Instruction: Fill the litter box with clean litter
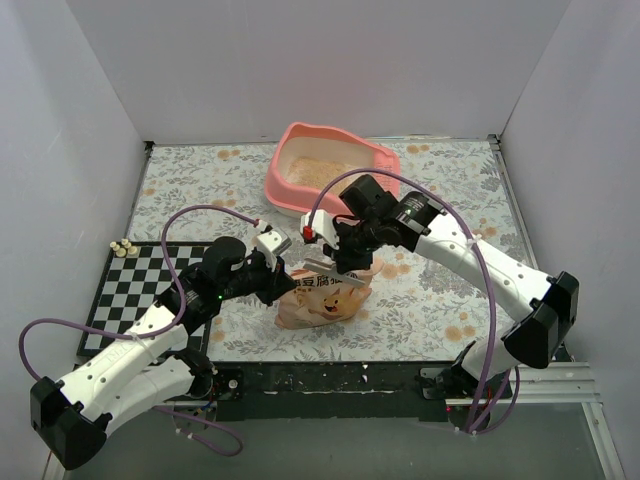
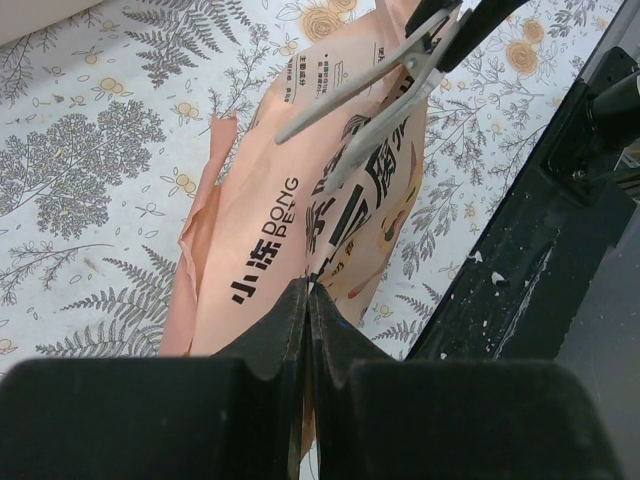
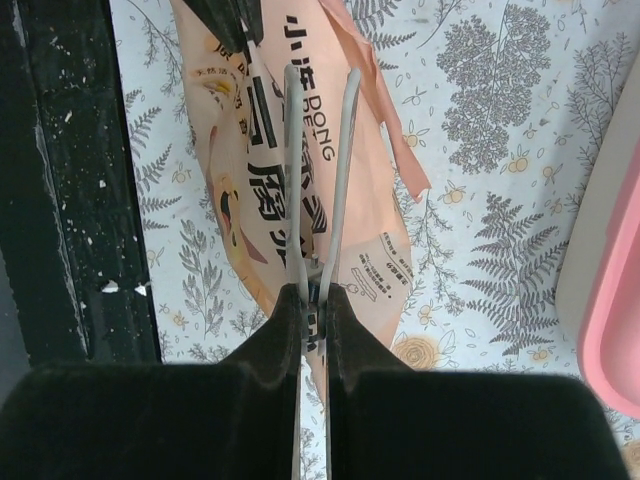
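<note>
The pink litter box stands at the back centre with tan clean litter in it; its rim shows at the right edge of the right wrist view. An orange-tan printed bag lies between the arms. My left gripper is shut on the bag's edge. My right gripper is shut on the handles of a grey clip, whose two arms spread apart over the bag. The clip also shows in the left wrist view.
A black-and-white checkered mat lies at the left with small pale pieces at its far corner. The black table front edge runs just in front of the bag. White walls enclose the floral table cover.
</note>
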Controlling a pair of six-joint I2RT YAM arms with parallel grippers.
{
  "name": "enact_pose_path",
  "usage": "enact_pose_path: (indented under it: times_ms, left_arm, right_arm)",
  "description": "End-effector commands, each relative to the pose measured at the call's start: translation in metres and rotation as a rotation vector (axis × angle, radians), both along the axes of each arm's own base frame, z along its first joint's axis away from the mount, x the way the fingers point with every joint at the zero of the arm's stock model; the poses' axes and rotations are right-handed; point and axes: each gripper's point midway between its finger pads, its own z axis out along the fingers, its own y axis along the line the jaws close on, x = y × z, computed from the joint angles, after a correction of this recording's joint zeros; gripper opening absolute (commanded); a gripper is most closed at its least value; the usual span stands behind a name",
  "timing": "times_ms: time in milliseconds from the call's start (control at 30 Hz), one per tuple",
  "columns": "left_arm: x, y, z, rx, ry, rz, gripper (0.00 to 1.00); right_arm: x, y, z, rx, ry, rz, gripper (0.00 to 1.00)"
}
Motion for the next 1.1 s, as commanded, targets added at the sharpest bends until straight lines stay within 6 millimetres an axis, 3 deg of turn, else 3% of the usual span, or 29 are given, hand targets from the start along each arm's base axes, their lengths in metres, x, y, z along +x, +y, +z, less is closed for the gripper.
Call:
enact_pose_path:
  times_ms: [0, 400, 600, 1067]
  left_arm:
    - [0.004, 0.005, 0.006, -0.005, -0.041, 0.029, 0.01]
    - [0.008, 0.004, 0.011, 0.012, -0.052, 0.026, 0.02]
    - [0.01, 0.003, 0.016, 0.022, -0.054, 0.021, 0.02]
    - [0.01, 0.003, 0.026, 0.006, -0.076, 0.022, 0.02]
  right_arm:
    - [-0.007, -0.018, -0.006, -0.034, -0.032, 0.014, 0.01]
    - [-0.024, -0.037, -0.03, -0.102, -0.051, 0.052, 0.01]
    - [-0.022, -0.045, -0.043, -0.158, -0.072, 0.037, 0.01]
    - [-0.03, -0.039, -0.063, -0.19, -0.031, 0.066, 0.01]
